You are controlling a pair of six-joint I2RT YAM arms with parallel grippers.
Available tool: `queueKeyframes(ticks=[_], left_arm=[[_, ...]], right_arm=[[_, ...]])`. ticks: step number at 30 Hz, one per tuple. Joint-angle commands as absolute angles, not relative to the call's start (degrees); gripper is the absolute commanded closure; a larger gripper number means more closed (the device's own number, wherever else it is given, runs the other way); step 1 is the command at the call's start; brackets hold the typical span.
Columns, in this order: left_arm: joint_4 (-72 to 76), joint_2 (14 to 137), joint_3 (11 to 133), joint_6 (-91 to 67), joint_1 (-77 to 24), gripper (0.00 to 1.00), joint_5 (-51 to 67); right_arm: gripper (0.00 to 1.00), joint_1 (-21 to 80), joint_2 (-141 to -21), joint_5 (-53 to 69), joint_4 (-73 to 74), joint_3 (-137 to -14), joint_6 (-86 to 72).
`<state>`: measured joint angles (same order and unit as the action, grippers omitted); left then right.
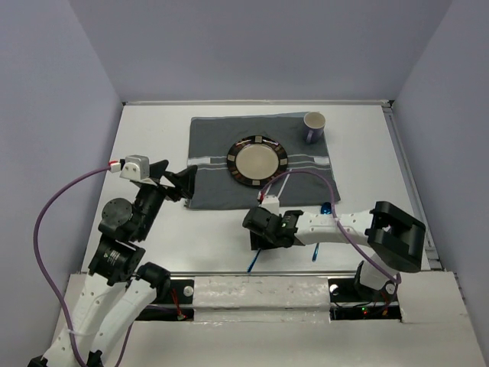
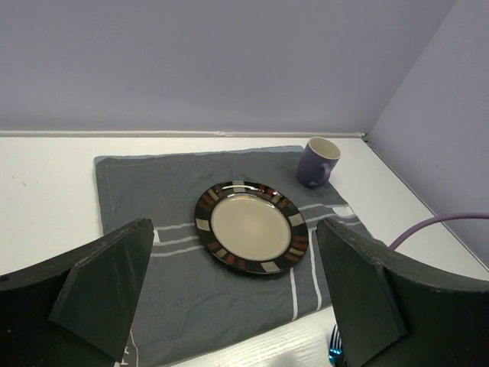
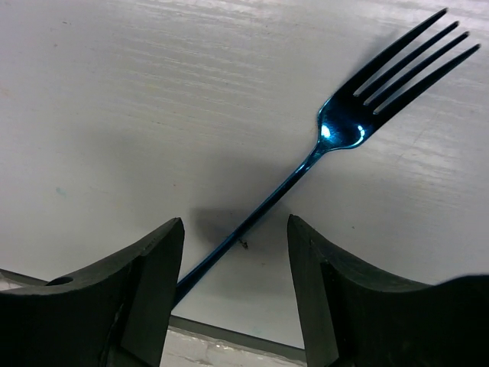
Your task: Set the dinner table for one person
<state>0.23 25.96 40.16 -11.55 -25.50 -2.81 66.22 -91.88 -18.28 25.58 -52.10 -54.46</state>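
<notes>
the white dinner table point(image 1: 153, 130) runs from the arm bases to the far wall. at left, the left gripper point(image 2: 237, 306) hangs spread wide beside the striped grey placemat point(image 1: 210, 145). a dark-rimmed plate point(image 1: 257, 161) sits mid-mat. the right gripper point(image 3: 235, 252), fingers parted, straddles a blue fork point(image 3: 344, 126) lying near the table's near edge. a purple mug point(image 1: 315, 126) stands on the mat's far right corner.

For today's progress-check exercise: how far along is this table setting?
Done: plate and mug sit on the placemat. In hand: the right gripper, fingers open, straddles the fork, lying on the table, not yet gripped. Remaining: placing the fork and another blue utensil beside the plate.
</notes>
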Motion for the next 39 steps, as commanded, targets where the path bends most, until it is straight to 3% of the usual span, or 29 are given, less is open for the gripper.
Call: queueKeyframes(ticks=[1, 7, 9, 14, 17, 20, 29, 39], left_arm=[[2.8, 25.2, 40.1, -11.6, -26.2, 0.01, -1.6], [2.8, 25.2, 40.1, -11.6, -26.5, 0.01, -1.6], [2.9, 25.3, 40.1, -11.6, -26.5, 0.01, -1.5], [2.9, 25.4, 40.1, -11.6, -26.9, 0.01, -1.5], [2.9, 25.4, 40.1, -11.6, -27.2, 0.01, -1.5], [2.9, 25.7, 40.1, -11.5, -27.2, 0.01, -1.7], [2.8, 25.3, 40.2, -11.4, -27.2, 0.01, -2.2], [2.6, 23.7, 40.3, -11.3, -27.1, 0.01, -3.0]], right_arm=[[0.41, 67.0, -93.2, -18.8, 25.2, -54.6, -57.2], [0.54, 67.0, -94.7, -20.7, 25.4, -53.4, -57.8], [0.64, 67.0, -95.2, -21.4, 25.9, -53.1, -58.0], [0.79, 67.0, -95.5, -22.2, 26.7, -51.9, -59.0], [0.94, 67.0, -95.1, -22.8, 27.2, -51.0, -60.0], [1.00, 67.0, -94.5, -23.8, 27.4, -50.5, -60.6], [1.00, 67.0, -91.0, -29.0, 28.1, -56.3, -53.5], [1.00, 62.1, -98.9, -28.4, 18.4, -73.8, -36.9]])
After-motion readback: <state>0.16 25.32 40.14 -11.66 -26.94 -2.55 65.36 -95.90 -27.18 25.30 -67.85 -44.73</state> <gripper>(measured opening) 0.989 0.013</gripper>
